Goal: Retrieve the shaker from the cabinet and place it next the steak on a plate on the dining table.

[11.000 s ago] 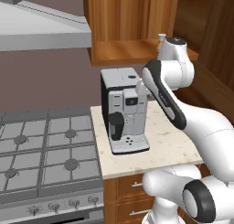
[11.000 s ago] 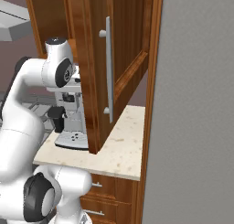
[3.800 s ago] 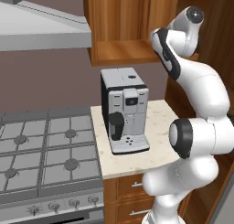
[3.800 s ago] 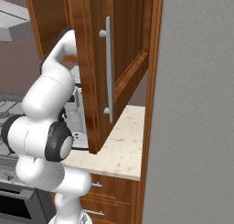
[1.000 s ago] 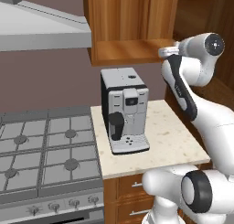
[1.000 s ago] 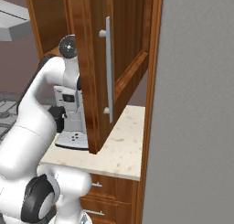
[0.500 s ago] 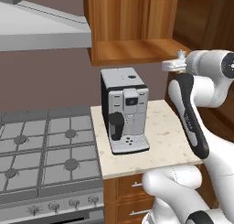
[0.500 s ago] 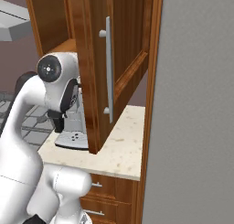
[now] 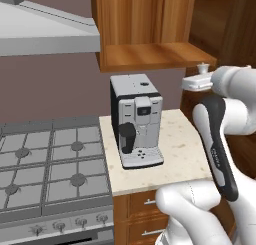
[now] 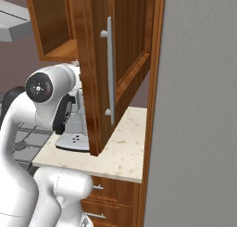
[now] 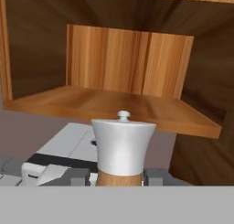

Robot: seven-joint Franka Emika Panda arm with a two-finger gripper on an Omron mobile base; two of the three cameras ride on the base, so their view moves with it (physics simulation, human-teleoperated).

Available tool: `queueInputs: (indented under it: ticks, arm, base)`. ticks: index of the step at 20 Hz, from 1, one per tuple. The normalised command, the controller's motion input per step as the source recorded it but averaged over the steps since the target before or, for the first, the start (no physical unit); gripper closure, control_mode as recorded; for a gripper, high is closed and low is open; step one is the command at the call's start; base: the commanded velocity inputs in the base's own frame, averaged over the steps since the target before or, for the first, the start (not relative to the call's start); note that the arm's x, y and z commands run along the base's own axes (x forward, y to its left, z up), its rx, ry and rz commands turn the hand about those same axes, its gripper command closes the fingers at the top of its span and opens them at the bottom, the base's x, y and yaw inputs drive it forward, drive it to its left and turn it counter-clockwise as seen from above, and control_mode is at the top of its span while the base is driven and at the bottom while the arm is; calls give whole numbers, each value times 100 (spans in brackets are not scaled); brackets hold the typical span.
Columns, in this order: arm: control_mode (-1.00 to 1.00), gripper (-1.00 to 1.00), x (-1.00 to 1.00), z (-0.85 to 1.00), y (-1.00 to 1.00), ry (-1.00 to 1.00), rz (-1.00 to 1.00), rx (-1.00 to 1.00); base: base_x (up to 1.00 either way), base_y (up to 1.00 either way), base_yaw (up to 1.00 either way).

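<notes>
Just below the right end of the open cabinet [image 9: 150, 54], the gripper [image 11: 119, 177] hangs clamped on the shaker [image 11: 121, 147], a grey finger [image 11: 75, 176] pressed to each side of its tan-brown base! In the hand view the shaker stands upright between them, its pale flared cap topped with a small knob, and behind it sits the cabinet's shelf floor with the grained back panel beyond. From the left base view the shaker's knob [image 9: 202, 68] peeks up over the white hand, outside the cabinet and level with its shelf edge, above the beige counter [image 9: 175, 149]. The coffee machine [image 9: 136, 120] stands on that counter beside the stove [image 9: 50, 164]. From the right base view, the open cabinet door [image 10: 115, 59] hides the hand.
</notes>
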Motion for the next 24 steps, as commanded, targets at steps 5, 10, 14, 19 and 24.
queueInputs:
  ticks: [5, 10, 14, 19, 24]
  arm:
    - [-100, 100, -26, 0, 0, 0, 6, -1]
    - [100, 100, 0, 0, 0, 0, 0, 0]
    - [100, 100, 0, 0, 0, 0, 0, 0]
    - [100, 100, 0, 0, 0, 0, 0, 0]
    - [100, 100, 0, 0, 0, 0, 0, 0]
  base:
    - [0, 0, 0]
    - [-26, 1, 6]
    - [-41, 7, 10]
    - [-54, 10, 22]
    - [-75, 32, 34]
